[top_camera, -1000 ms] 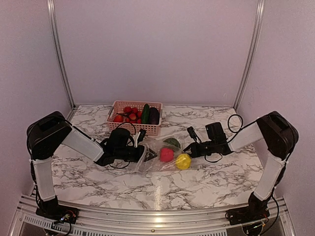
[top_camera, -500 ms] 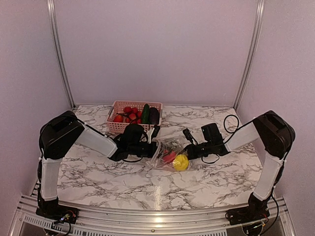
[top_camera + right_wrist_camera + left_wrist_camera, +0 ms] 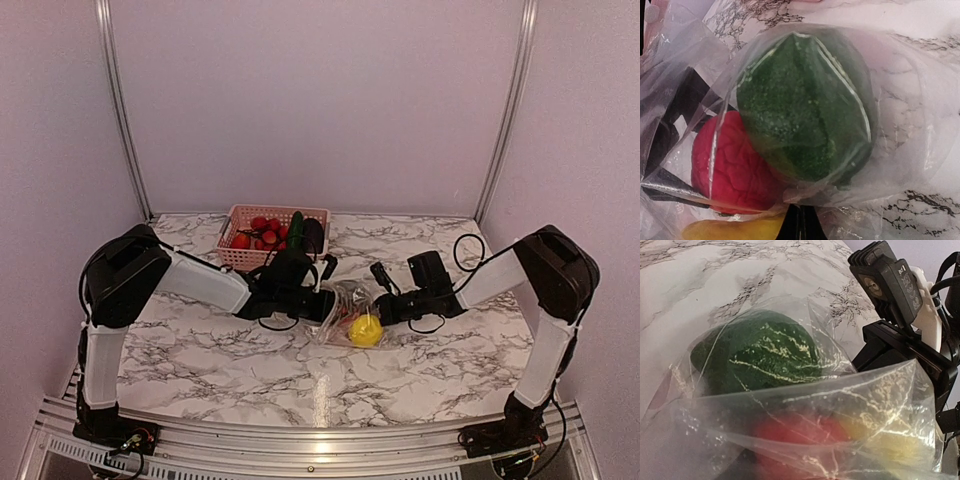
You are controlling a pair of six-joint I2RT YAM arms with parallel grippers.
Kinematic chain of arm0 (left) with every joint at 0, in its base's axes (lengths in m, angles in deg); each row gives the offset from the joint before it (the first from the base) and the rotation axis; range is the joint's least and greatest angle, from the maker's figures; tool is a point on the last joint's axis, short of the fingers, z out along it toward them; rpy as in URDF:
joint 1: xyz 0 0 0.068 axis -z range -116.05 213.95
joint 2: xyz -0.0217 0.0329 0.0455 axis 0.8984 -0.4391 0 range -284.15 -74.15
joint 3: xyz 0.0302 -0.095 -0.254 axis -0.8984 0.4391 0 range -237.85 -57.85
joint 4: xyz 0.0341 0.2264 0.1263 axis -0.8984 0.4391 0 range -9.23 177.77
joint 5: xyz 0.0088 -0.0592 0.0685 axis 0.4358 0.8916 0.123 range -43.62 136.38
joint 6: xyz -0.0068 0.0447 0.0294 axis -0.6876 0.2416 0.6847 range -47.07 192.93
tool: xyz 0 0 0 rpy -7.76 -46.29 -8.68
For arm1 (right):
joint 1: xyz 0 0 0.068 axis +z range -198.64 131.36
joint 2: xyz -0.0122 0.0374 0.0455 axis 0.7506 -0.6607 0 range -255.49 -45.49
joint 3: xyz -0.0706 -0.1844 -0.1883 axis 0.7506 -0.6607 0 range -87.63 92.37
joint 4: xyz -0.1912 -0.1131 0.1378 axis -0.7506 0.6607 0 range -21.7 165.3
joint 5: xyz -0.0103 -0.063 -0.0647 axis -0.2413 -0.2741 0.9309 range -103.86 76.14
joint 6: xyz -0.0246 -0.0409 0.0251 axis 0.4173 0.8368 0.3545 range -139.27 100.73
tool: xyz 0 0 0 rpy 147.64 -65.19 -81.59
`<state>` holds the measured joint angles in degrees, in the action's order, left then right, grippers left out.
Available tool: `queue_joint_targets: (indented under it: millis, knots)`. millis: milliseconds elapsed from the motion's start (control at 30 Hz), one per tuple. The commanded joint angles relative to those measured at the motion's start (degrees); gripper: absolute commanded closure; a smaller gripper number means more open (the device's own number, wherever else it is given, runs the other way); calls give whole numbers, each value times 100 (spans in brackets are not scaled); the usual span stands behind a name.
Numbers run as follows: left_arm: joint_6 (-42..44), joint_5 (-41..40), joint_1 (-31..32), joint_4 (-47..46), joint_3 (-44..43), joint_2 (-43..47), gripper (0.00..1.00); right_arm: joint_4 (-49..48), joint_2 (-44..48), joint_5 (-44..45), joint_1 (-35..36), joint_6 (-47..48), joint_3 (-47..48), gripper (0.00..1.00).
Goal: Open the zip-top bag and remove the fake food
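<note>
The zip-top bag point(image 3: 350, 312) lies bunched on the marble table between my two grippers. It holds fake food: a dark green piece point(image 3: 800, 107), a red piece point(image 3: 730, 160) and a yellow lemon point(image 3: 365, 332). My left gripper point(image 3: 322, 304) is at the bag's left edge. In the left wrist view the bag film point(image 3: 805, 405) covers its fingers, with the green piece point(image 3: 760, 357) behind the film. My right gripper point(image 3: 384, 309) is at the bag's right edge. Its fingers point(image 3: 801, 215) are shut on a fold of bag film.
The pink basket point(image 3: 240, 212) stands at the back behind the left gripper. It holds a red cluster point(image 3: 262, 233), a cucumber point(image 3: 296, 224) and an eggplant point(image 3: 313, 233). The right arm's wrist camera point(image 3: 887, 285) shows close behind the bag in the left wrist view.
My left gripper has moved right toward the right gripper, and the bag has bunched up between them. The red piece is now mostly hidden in the top view.
</note>
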<state>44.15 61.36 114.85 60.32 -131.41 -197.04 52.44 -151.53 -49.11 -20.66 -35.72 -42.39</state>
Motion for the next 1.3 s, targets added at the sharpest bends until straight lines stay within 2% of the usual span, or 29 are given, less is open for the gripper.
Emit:
queue_joint_targets:
  millis: [0,167,533,667,800,967,1267]
  knots:
    - [241,-284,-86,830,563,499,62,-98,298,91,-152,-21,-148,100]
    - [280,-272,-156,683,1102,1211,70,-173,555,153,-482,-65,-452,100]
    - [266,-433,-231,499,2458,2887,71,-64,903,366,-741,-15,-698,100]
    - [155,-439,-461,498,2932,3617,71,-61,936,385,-758,-9,-718,100]
    - [51,-404,-964,528,3170,4391,71,-58,936,386,-760,17,-721,100]
    - [175,-486,-1680,901,2754,4647,70,-80,898,356,-760,46,-723,100]
    - [528,-923,-2690,1516,1417,3892,68,-49,829,333,-760,113,-653,100]
